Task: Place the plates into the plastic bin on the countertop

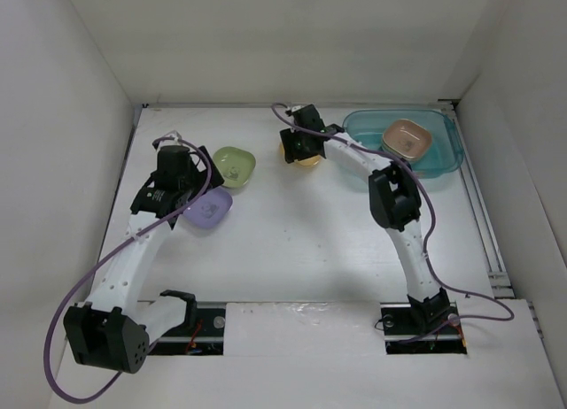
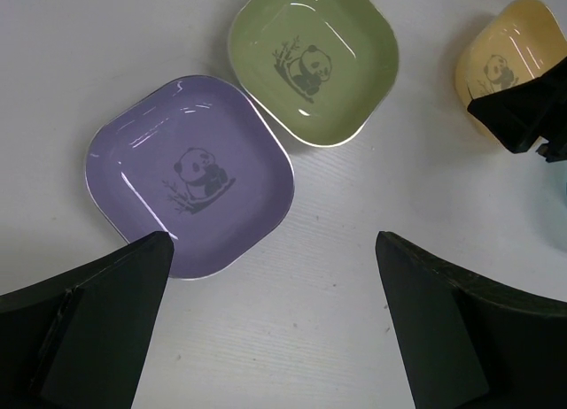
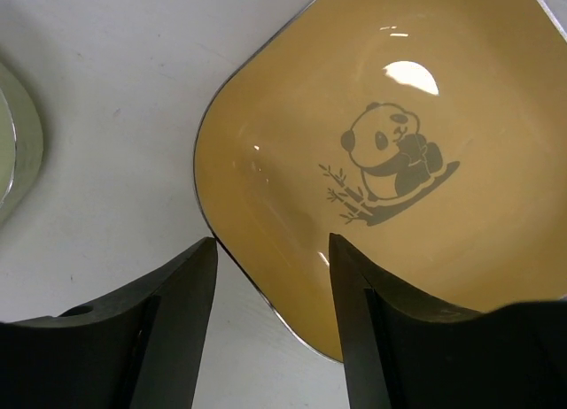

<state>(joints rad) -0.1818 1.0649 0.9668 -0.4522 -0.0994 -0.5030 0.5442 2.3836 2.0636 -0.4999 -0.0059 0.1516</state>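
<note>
Your right gripper [image 3: 273,245] straddles the rim of the yellow-orange plate [image 3: 390,99]; jaws at a middling gap, not pinching it.
Your left gripper [image 2: 273,241] hangs wide open over the purple plate [image 2: 190,174]; the green plate [image 2: 312,62] lies just beside it on the countertop [image 1: 301,223]; a brown-pink plate [image 1: 407,137] sits in the plastic bin [image 1: 447,150].

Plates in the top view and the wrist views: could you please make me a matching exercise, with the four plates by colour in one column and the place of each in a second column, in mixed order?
Column one
1. purple plate
2. green plate
3. yellow-orange plate
4. brown-pink plate

Column two
A. inside the plastic bin
B. its rim sits inside the right pincer
C. on the countertop, nearest the open left pincer
D. on the countertop, beside the purple plate, toward the far wall

Pairs: 1-C, 2-D, 3-B, 4-A
</note>
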